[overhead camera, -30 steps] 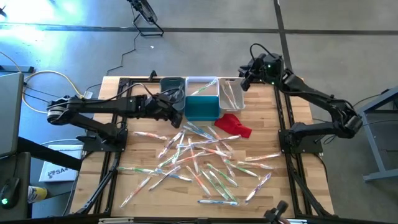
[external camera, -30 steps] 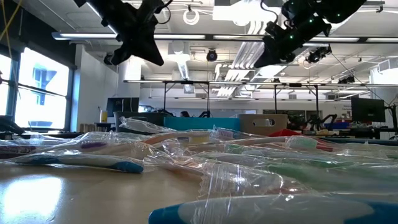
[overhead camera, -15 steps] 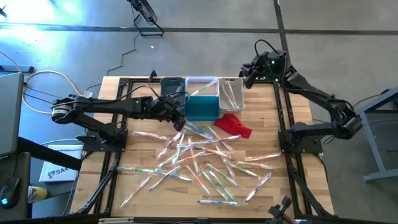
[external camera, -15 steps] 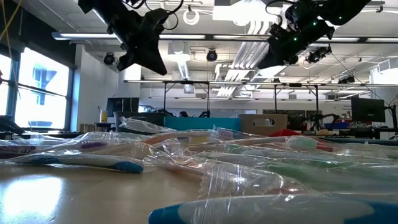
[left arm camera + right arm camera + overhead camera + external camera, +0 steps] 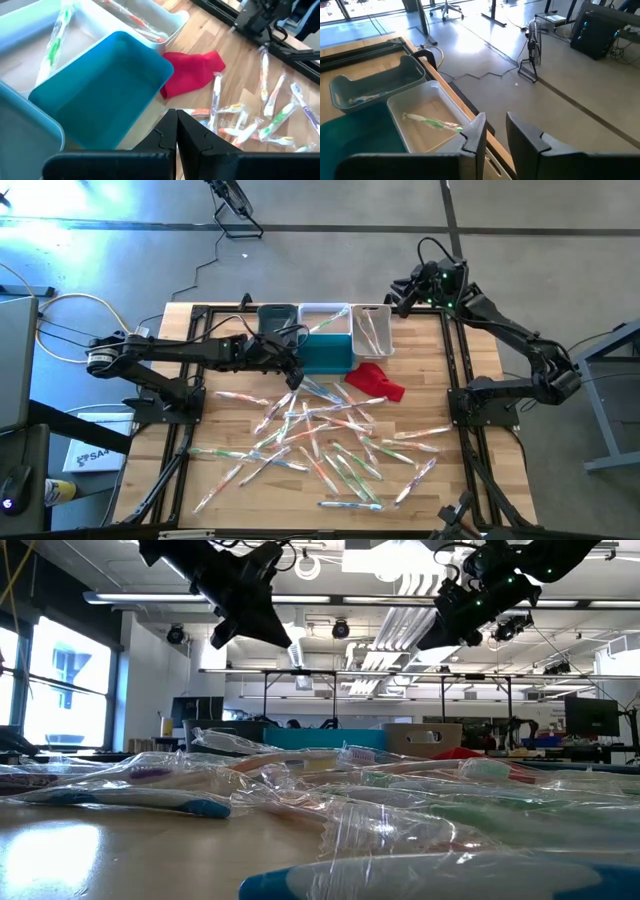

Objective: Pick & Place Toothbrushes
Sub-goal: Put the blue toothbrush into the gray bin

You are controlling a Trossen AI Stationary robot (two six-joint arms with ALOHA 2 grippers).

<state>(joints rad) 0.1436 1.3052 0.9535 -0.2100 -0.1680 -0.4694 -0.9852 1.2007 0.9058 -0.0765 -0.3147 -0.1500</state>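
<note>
- Overhead, left gripper (image 5: 292, 376) hovering just at the near-left corner of the teal bin (image 5: 325, 353), fingers pressed shut with nothing between them, as seen in the left wrist view (image 5: 176, 131).
- Right gripper (image 5: 397, 298) raised beyond the far-right side of the teal bin, out past the grey bin's (image 5: 371, 330) far edge; jaws a little apart, a narrow gap between the fingers (image 5: 476, 131), nothing in them.
- Toothbrushes (image 5: 320, 438) scattered in clear wrappers across the table (image 5: 480, 480) on the near side of the teal bin, well spread, many overlapping.
- Green-handled brush (image 5: 431, 121) lying in the white bin (image 5: 322, 318) directly behind the teal bin; a few more in the grey bin to its right.
- Red cloth (image 5: 375, 380) crumpled just off the teal bin's near-right corner, touching the nearest wrappers.
- Teal bin itself holding nothing visible.
</note>
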